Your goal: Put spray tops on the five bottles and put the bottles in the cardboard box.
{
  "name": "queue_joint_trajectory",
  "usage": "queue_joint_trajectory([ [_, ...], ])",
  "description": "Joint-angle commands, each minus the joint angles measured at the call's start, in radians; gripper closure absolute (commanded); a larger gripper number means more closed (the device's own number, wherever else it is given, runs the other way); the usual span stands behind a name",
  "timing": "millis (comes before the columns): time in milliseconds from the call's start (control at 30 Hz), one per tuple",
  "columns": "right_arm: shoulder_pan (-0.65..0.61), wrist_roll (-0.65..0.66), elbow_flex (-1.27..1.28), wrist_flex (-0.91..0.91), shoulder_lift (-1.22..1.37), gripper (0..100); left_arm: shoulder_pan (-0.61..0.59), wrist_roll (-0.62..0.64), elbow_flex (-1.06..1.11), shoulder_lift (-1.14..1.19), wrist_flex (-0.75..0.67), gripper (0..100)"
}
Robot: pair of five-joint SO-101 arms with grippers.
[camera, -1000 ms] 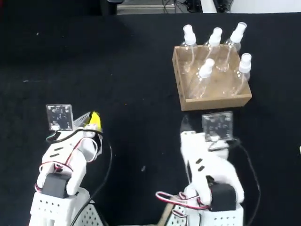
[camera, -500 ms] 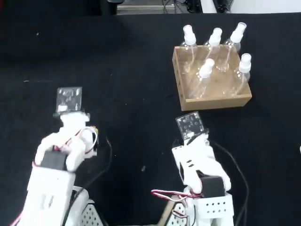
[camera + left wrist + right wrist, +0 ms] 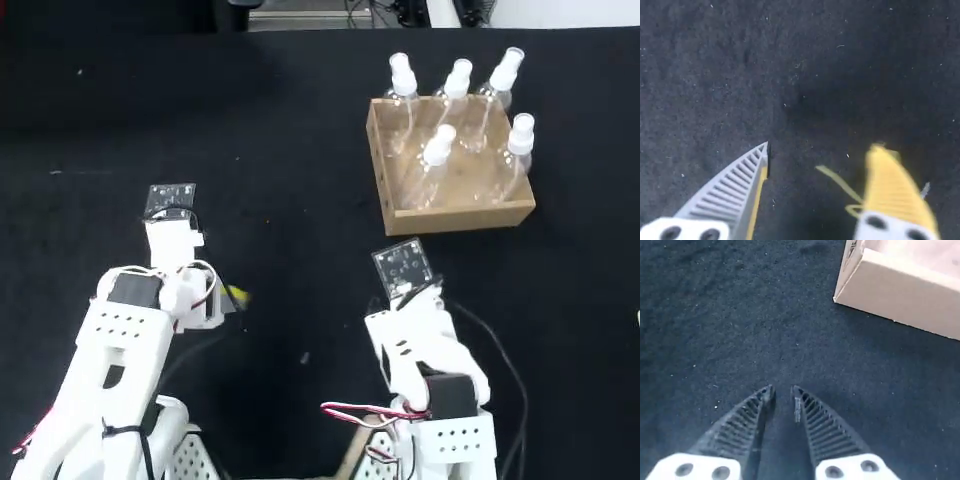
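The cardboard box (image 3: 460, 215) stands at the far right of the black table. Several clear bottles (image 3: 432, 165) stand upright in it, each with a white spray top (image 3: 403, 70). My left gripper (image 3: 817, 150) hovers open over bare black cloth with nothing between its grey and yellow fingers. In the high view its yellow fingertip (image 3: 237, 295) shows beside the left arm at the near left. My right gripper (image 3: 783, 390) is shut on nothing and hangs above the cloth, short of the box's near corner (image 3: 900, 292).
Both arm bases stand at the table's near edge, with loose cables (image 3: 360, 418) by the right one. Black cloth covers the whole table. Beyond the far edge lies a floor with cables.
The left arm has come down and turned, its wrist moving farther out and to the right. The right arm drew back left from the box a second ago and has since kept still.
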Motion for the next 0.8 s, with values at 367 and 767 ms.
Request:
queue_joint_trajectory([
  [367,0.012,0.005,-0.002,-0.005,-0.094,98.7,-0.013,0.063,-0.156,0.012,0.249,36],
  [767,0.014,0.003,-0.002,0.000,-0.094,98.7,-0.013,0.069,-0.182,0.008,0.256,93],
])
